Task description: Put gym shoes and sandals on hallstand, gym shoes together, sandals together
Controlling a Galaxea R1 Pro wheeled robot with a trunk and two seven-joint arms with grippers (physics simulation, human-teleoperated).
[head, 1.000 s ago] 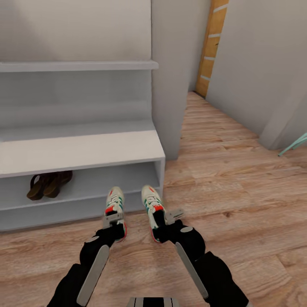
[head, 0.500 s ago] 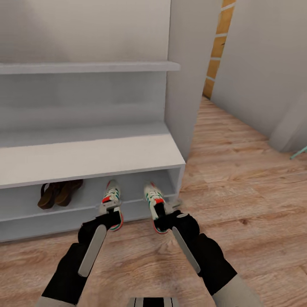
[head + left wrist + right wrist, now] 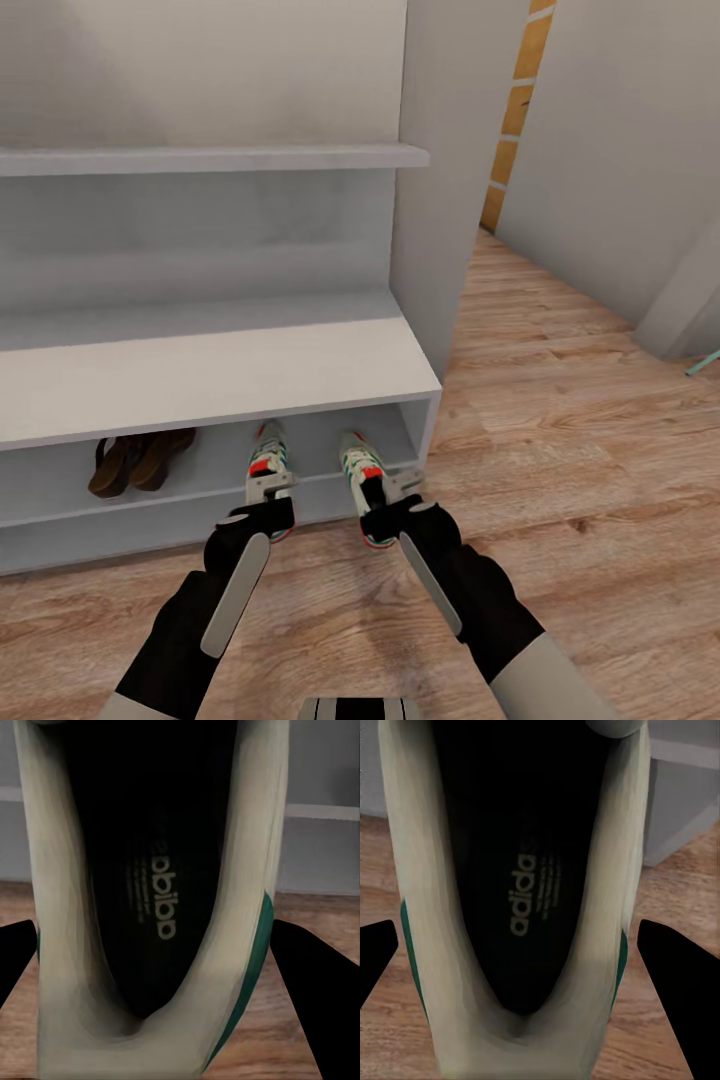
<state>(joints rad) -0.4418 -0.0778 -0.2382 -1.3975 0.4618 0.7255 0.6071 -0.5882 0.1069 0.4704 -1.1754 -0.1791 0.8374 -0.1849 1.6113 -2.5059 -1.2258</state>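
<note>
Both gym shoes are held side by side at the right end of the white hallstand [image 3: 200, 372], toes pointing into its lower shelf opening and heels sticking out over the wood floor [image 3: 560, 460]. My left gripper [image 3: 268, 497] is shut on the heel of the left gym shoe [image 3: 266, 452]. My right gripper [image 3: 385, 492] is shut on the heel of the right gym shoe [image 3: 356, 460]. The wrist views look into each shoe's dark insole [image 3: 154, 870] [image 3: 521, 870], with black fingers [image 3: 315, 997] [image 3: 679, 975] on either side. The two brown sandals [image 3: 138, 461] lie together on the lower shelf at the left.
A white floating shelf [image 3: 210, 158] hangs above the hallstand. A white wall corner [image 3: 455, 200] stands just right of the rack. The corridor floor runs on to the right and back toward an orange-framed edge [image 3: 515, 110].
The camera has come closer to the rack, which now sits farther right in view. Both shoes have gone forward with the grippers, so their toes are under the rack's top edge.
</note>
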